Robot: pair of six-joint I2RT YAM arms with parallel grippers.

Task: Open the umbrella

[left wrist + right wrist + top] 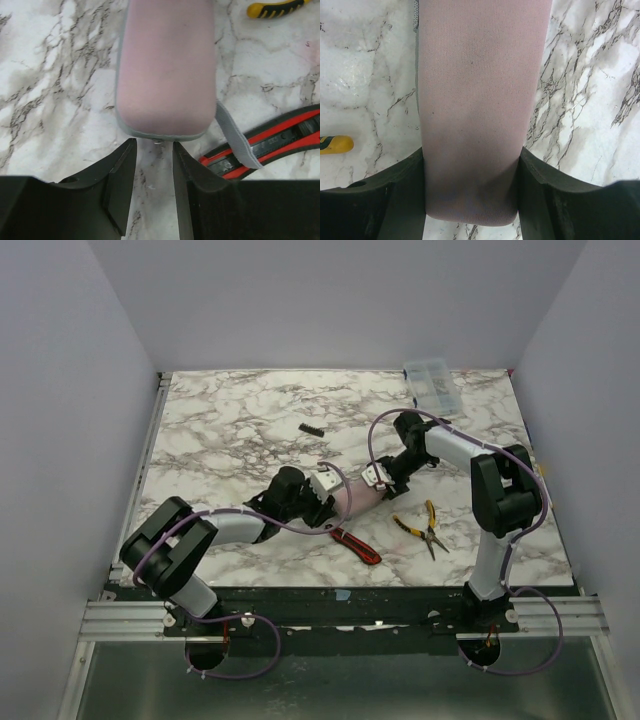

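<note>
Right wrist: umbrella (475,100) clamped, left side empty-handed

Right gripper (471,156) grips the folded umbrella across its width, fingers flush on both edges. Left gripper (154,148) is narrowly parted and holds nothing, tips just off the umbrella's rounded end. Umbrella lies mid-table. Red knife (265,145) close beside, pliers (425,528) near. Widest stretch of marble table (230,410) is far-left.

Top view: bright, even, diffuse light from above. Faint soft shadow under left arm (235,528) on tabletop (230,430). Focus sharp overall. Left wall (70,390) leans outward toward frame edge.
Left wrist view: left fingers (120,185) near-black, underexposed, little surface detail. Umbrella (165,75) slightly soft; tabletop veins crisper.
Right wrist view: umbrella weave in focus, fabric darkening toward lower end between right fingers (395,200). Mild sheen on tabletop at left.
</note>
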